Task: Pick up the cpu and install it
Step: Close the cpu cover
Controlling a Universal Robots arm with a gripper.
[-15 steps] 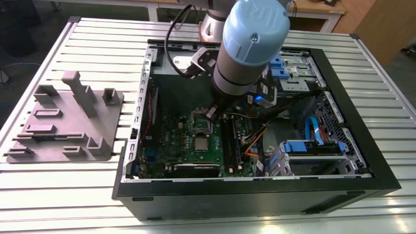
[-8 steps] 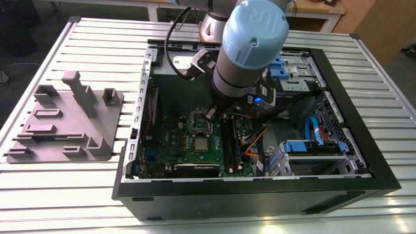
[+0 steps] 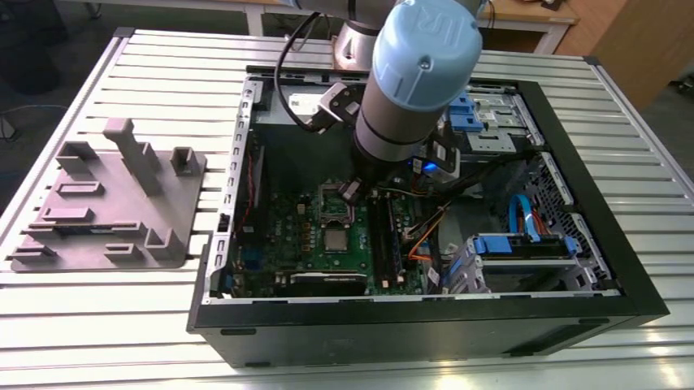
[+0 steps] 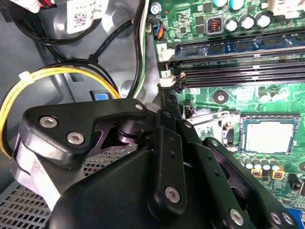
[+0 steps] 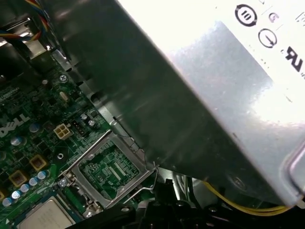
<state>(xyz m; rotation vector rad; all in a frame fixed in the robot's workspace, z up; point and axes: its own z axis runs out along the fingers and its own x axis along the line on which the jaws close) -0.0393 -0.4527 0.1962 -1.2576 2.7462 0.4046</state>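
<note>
The cpu (image 3: 334,239) is a small silvery square lying flat in its socket on the green motherboard (image 3: 292,236); it also shows in both wrist views (image 4: 269,136) (image 5: 45,220). Beside it the socket's metal load plate (image 5: 112,167) (image 3: 334,208) stands swung open. My gripper (image 3: 352,192) reaches down into the computer case right at that plate. Its black fingers (image 4: 164,102) come together to a point, shut. The tips (image 5: 162,188) sit against the plate's thin wire lever (image 5: 155,175). I cannot tell whether they pinch the wire. The cpu lies a few centimetres from the fingertips, untouched.
The black case (image 3: 434,325) walls in the board. A metal power supply box (image 5: 228,95) looms close above the socket. Black memory slots (image 4: 238,71) and yellow cables (image 4: 47,76) flank the gripper. Blue drive brackets (image 3: 521,244) sit at the exterior view's right. A grey fixture plate (image 3: 109,203) lies outside the case.
</note>
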